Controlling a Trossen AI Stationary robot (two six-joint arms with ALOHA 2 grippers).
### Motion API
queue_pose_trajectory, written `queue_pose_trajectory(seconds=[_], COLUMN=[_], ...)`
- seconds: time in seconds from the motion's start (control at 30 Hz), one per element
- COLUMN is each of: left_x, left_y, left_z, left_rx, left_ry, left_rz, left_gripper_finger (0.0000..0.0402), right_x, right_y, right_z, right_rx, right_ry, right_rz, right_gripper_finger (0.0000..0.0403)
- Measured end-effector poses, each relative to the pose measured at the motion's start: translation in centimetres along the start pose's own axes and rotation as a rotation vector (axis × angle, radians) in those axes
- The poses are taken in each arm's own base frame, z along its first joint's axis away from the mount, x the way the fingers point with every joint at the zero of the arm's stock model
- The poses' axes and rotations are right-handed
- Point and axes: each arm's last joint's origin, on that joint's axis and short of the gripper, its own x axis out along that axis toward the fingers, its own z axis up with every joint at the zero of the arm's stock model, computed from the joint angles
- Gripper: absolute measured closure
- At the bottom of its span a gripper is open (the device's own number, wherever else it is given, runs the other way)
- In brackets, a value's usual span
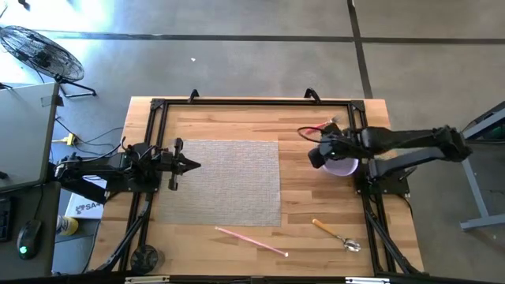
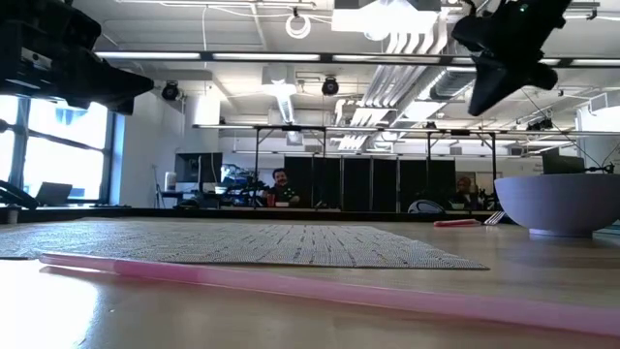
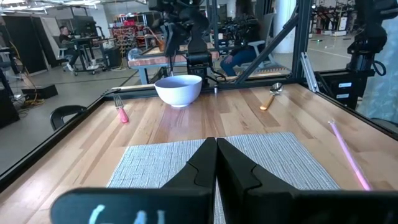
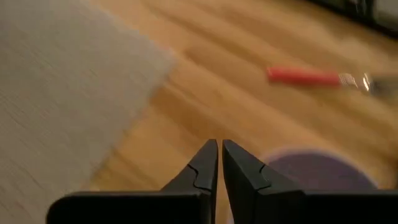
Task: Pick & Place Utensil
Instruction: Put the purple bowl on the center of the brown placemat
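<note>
High view: right tool point(image 1: 316, 157), fingers together and holding nothing, hangs above the white bowl point(image 1: 342, 166) at 3 o'clock on the counter point(image 1: 316, 201). Left tool point(image 1: 192, 165), also closed, waits at the mat's point(image 1: 225, 181) 9 o'clock edge. Orange-handled spoon point(image 1: 335, 234) lies at 5 o'clock, pink straw point(image 1: 251, 241) at 6, red-handled fork point(image 1: 325, 126) beyond the bowl. No legible writing on the utensils.

We see even, bright light from ceiling strip lamps point(image 2: 174, 55) in the low view. The pale wooden counter point(image 1: 316, 197) casts soft shadows. The right wrist view is motion-blurred throughout; in the low view the near pink straw point(image 2: 320, 289) is out of focus.
</note>
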Motion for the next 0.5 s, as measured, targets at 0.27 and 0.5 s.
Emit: queue_pose_trajectory(seconds=[0.27, 0.5], left_x=[0.0, 0.0], left_y=[0.0, 0.0], left_z=[0.0, 0.0], left_rx=[0.0, 0.0], left_ry=[0.0, 0.0], left_rz=[0.001, 0.0], left_gripper_finger=[0.04, 0.04], right_x=[1.5, 4.7], right_y=[1.0, -0.4], right_z=[0.8, -0.1], right_rx=[0.021, 0.166], right_ry=[0.261, 0.356], right_rz=[-0.056, -0.197], right_gripper_finger=[0.0315, 0.0229])
